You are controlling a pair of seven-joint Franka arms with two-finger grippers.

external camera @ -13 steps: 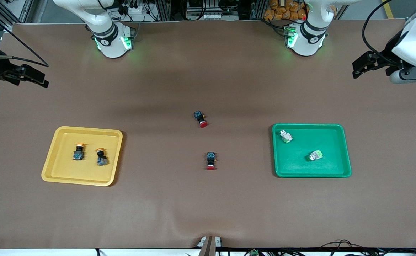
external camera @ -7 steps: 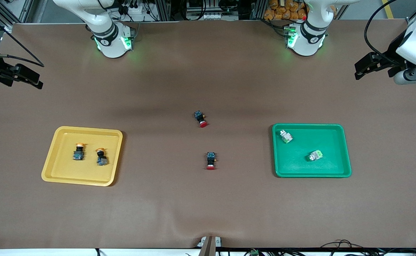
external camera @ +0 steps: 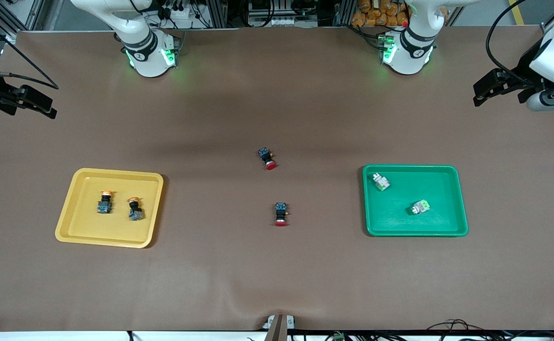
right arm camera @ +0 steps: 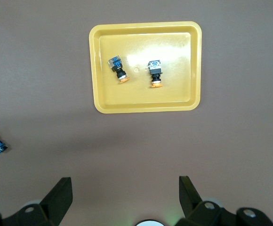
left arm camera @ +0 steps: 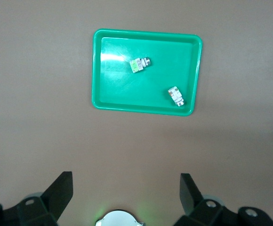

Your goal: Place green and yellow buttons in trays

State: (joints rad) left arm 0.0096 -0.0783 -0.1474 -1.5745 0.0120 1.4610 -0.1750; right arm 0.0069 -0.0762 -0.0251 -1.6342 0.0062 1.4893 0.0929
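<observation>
Left gripper [left arm camera: 126, 188] up high over bare brown surface [external camera: 277, 274] at the left arm's end, jaws spread wide, nothing between them. Ahead of those jaws, well apart, the green tray [left arm camera: 98, 70], seen whole in the left wrist view, with both green buttons inside: one green button [left arm camera: 139, 64] lying on its side toward the middle of the tray floor, the other green button [left arm camera: 176, 95] near a corner, neither touching the rim. Same pair in the front view at [external camera: 380, 182] and [external camera: 419, 207], green tray [external camera: 461, 199] flat on the surface. Right gripper [right arm camera: 125, 188] likewise high over bare surface at the right arm's end, jaws wide, empty. Out ahead of them, well clear, the yellow tray [right arm camera: 95, 70] holding both yellow buttons side by side, apart from each other: one yellow button [right arm camera: 118, 70] tilted, the other yellow button [right arm camera: 155, 73] nearly square to the tray, orange caps pointing toward the jaws. From the front, those two at [external camera: 105, 202] and [external camera: 135, 209], yellow tray [external camera: 156, 208] flat on the surface. Between the trays, mid-surface, two red-capped switches lying loose: one red-capped switch [external camera: 267, 158] farther from the front camera, the other red-capped switch [external camera: 281, 214] nearer. Both well off to the side of either set of jaws, in no tray.
</observation>
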